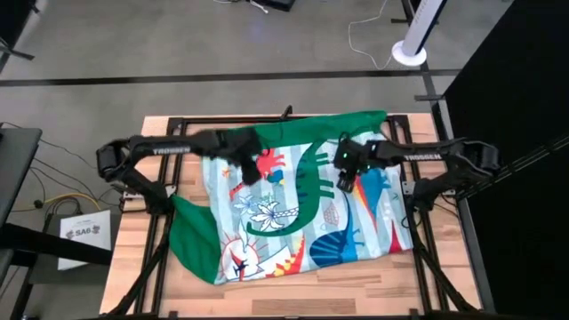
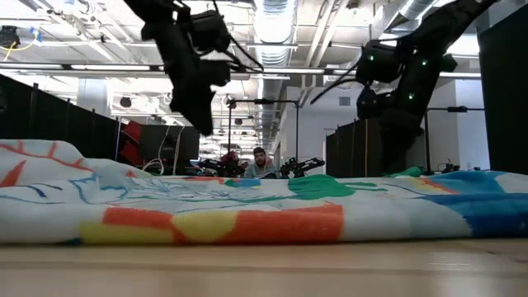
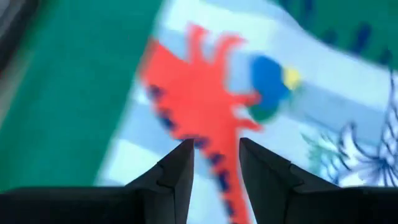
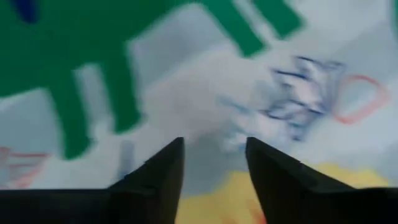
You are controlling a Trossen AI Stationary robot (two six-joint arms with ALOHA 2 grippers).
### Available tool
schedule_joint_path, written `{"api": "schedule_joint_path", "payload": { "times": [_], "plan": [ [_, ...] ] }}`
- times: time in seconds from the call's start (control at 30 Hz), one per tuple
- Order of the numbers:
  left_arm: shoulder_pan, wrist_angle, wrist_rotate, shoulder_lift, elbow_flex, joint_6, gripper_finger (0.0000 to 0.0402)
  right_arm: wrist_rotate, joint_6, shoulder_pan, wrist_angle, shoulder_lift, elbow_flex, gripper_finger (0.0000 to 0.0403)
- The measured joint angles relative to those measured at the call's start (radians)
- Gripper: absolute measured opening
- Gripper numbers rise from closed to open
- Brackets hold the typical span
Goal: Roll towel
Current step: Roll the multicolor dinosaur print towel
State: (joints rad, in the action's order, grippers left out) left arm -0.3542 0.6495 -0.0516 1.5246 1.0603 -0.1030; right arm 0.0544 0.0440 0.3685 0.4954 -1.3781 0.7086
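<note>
The towel (image 1: 302, 200) lies spread on the wooden table, light blue with green, red and orange motifs, and its green edge is folded over at the left (image 1: 191, 236). My left gripper (image 1: 252, 169) hovers above the towel's far left part, over a red motif (image 3: 205, 93), its fingers open with nothing between them. Above the far right part of the towel, my right gripper (image 1: 345, 178) is open too. In the low view both arms hang clear above the cloth (image 2: 264, 206).
The table's black frame (image 1: 160, 120) runs around the towel. Bare wood (image 1: 293, 293) shows along the near edge. A white stand (image 1: 411, 53) is on the floor beyond the far right corner. A person (image 2: 261, 163) sits far behind the table.
</note>
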Motion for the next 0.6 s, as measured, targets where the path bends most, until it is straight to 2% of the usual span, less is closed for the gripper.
{"api": "schedule_joint_path", "payload": {
  "times": [0.13, 0.23, 0.4, 0.6],
  "plan": [
    [0.081, -0.075, 0.005, 0.000, -0.180, -0.094, 0.0114, 0.008, 0.106, -0.101, -0.020, -0.041, -0.012, 0.0069],
    [0.160, -0.105, 0.088, 0.000, -0.313, -0.150, 0.0114, 0.004, 0.189, -0.185, -0.032, -0.083, -0.013, 0.0013],
    [0.373, -0.198, 0.076, -0.033, -0.461, -0.274, 0.0114, -0.012, 0.406, -0.349, -0.084, -0.160, -0.009, 0.0005],
    [0.599, -0.106, 0.129, -0.161, -0.504, -0.426, 0.0114, -0.062, 0.607, -0.562, -0.104, -0.238, 0.069, 0.0001]
  ]
}}
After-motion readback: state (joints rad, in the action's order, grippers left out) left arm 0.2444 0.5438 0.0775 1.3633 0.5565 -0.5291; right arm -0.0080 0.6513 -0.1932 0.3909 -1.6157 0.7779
